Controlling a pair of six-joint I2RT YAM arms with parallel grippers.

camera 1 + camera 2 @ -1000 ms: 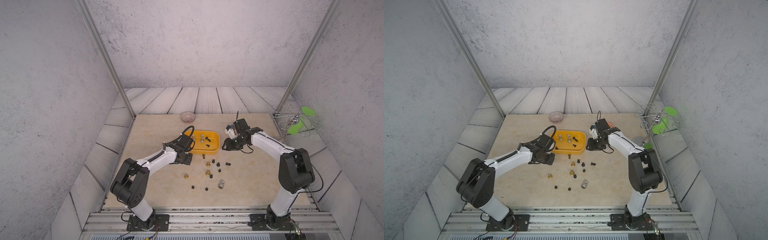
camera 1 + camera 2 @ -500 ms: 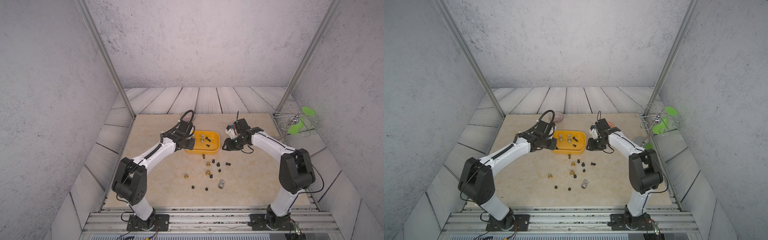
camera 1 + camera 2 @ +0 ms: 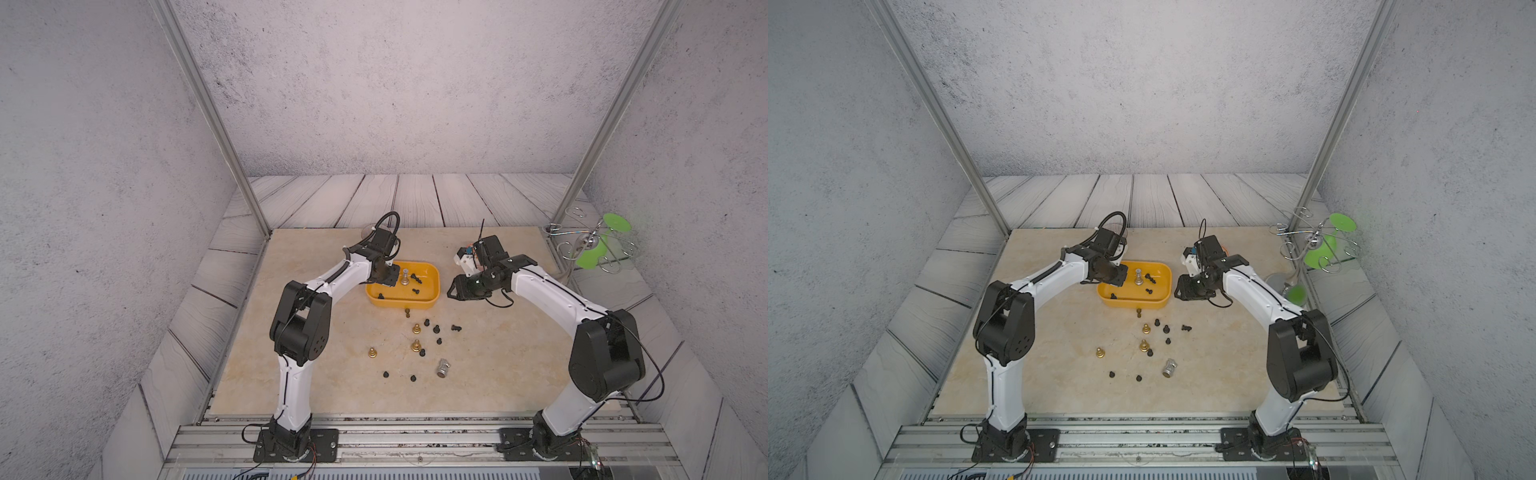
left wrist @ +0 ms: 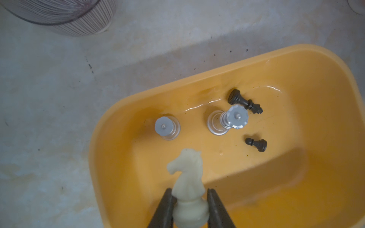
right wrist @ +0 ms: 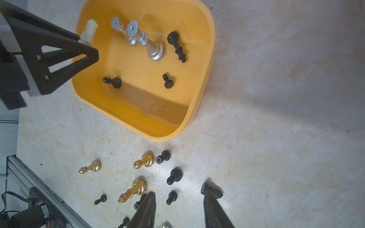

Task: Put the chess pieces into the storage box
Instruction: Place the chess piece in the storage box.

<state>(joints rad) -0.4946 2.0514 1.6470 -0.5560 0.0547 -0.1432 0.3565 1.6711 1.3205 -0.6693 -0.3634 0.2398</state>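
The left gripper (image 4: 188, 194) is closed narrowly on a cream knight (image 4: 187, 177), and its fingers (image 4: 165, 207) pinch the piece just above the round base. The knight's long axis runs straight out from the gripper, with the head pointing away from it toward two silver pieces (image 4: 167, 127) that stand upright in the yellow box (image 4: 316, 65). In both top views the box (image 3: 402, 302) sits near the centre of the beige surface (image 3: 498, 374), long side running left to right, and the left gripper (image 3: 388, 279) hangs over its left end. Beside the taller silver piece a black piece (image 4: 245, 102) lies flat, its base toward the back wall and its top slanting toward the middle. A black pawn (image 4: 256, 144) lies on its side nearby. The right gripper (image 5: 179, 192) is partly open and holds nothing. In a top view it (image 3: 453, 291) hovers just right of the box. Lower in that frame, three gold pieces (image 3: 417, 329) stand among loose black pieces (image 3: 436, 329). A fallen silver piece (image 3: 443, 368) lies with its long axis running from lower left to upper right. A ribbed bowl (image 4: 59, 15) stands behind the box.
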